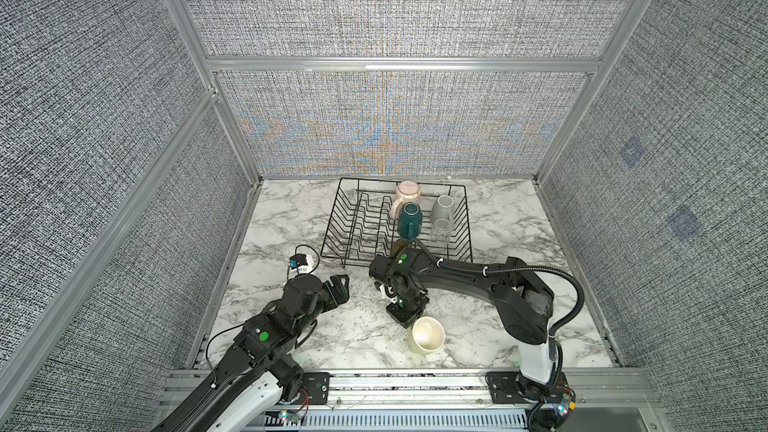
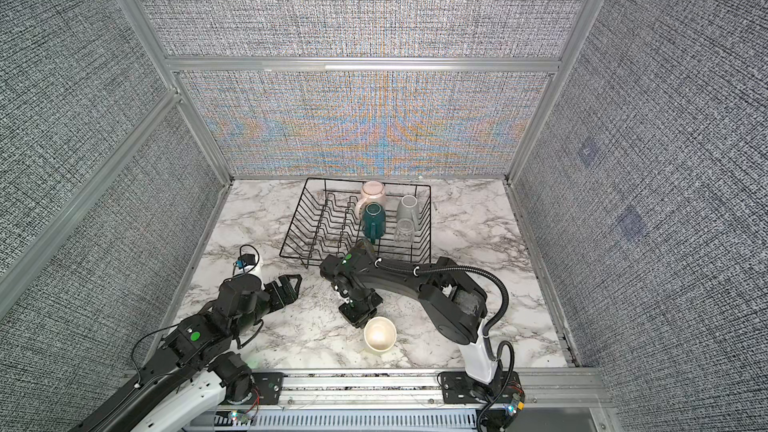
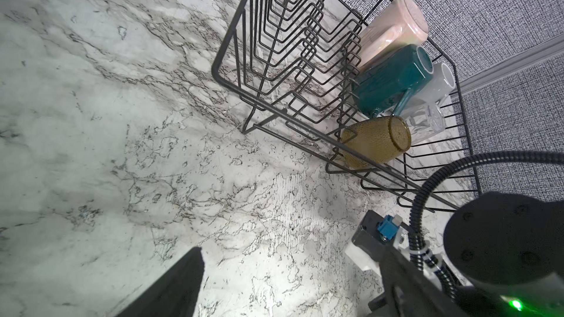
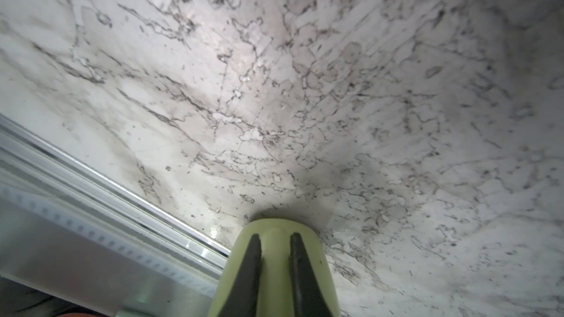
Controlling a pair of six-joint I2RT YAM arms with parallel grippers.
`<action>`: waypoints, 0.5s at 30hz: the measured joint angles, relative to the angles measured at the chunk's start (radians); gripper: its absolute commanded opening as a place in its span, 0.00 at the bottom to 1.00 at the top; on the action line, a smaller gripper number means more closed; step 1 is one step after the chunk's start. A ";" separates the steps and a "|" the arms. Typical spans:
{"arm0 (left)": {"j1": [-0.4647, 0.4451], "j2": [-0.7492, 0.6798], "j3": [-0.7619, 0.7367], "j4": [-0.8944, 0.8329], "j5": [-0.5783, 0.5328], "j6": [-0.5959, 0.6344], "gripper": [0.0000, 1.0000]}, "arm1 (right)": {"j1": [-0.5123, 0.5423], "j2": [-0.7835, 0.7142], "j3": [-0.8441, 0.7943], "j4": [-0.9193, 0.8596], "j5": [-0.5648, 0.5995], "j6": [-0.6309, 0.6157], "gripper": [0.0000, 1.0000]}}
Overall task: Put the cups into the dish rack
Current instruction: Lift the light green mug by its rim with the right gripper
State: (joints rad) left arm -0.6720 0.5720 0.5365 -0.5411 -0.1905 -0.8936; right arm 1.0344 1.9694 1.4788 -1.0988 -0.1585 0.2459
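The pale yellow-green cup (image 1: 428,332) (image 2: 379,334) stands mouth up on the marble near the front edge. My right gripper (image 1: 405,315) (image 4: 275,234) points down at its far-left rim. Both fingers lie close together at the cup's side, with a yellow-green part of it pinched between them. The black wire dish rack (image 1: 370,180) holds the pink mug (image 1: 408,193), teal mug (image 1: 410,218), grey mug (image 1: 444,207), clear glass (image 1: 441,229) and amber glass (image 3: 375,144), all bottoms up. My left gripper (image 1: 345,288) (image 2: 298,286) hovers open and empty in front of the rack's front left corner.
The right forearm (image 1: 457,280) stretches across the rack's front right corner. An aluminium rail (image 1: 415,384) borders the table's front edge just in front of the cup. Grey fabric walls close in the other three sides.
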 measured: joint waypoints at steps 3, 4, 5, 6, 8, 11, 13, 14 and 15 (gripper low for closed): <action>0.000 -0.005 -0.004 0.002 0.003 0.000 0.91 | -0.002 -0.018 -0.005 -0.002 0.008 -0.006 0.00; 0.000 -0.005 -0.005 0.001 0.006 0.000 0.91 | -0.003 -0.026 -0.008 -0.003 0.010 -0.003 0.00; 0.000 -0.004 -0.005 0.002 0.007 -0.001 0.91 | -0.005 -0.035 -0.008 -0.002 0.017 -0.007 0.00; 0.000 -0.001 -0.005 0.002 0.008 -0.001 0.91 | -0.006 -0.045 -0.009 0.001 0.020 -0.007 0.00; 0.000 0.004 -0.004 0.007 0.011 -0.001 0.91 | -0.007 -0.071 -0.012 0.015 0.019 -0.005 0.00; 0.001 0.016 -0.007 0.029 0.035 -0.001 0.91 | -0.007 -0.119 -0.013 0.022 0.014 -0.005 0.00; 0.000 0.029 -0.012 0.047 0.063 -0.001 0.91 | -0.009 -0.159 -0.013 0.028 0.011 -0.005 0.00; 0.001 0.033 -0.013 0.058 0.074 -0.001 0.92 | -0.011 -0.180 -0.014 0.035 0.008 -0.005 0.00; 0.001 0.038 -0.016 0.081 0.093 0.000 0.93 | -0.013 -0.204 -0.014 0.045 0.004 -0.005 0.00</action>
State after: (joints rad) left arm -0.6712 0.6102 0.5209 -0.4603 -0.0975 -0.8940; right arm 1.0210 1.7649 1.4643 -1.0538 -0.1547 0.2409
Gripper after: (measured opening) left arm 0.916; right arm 0.136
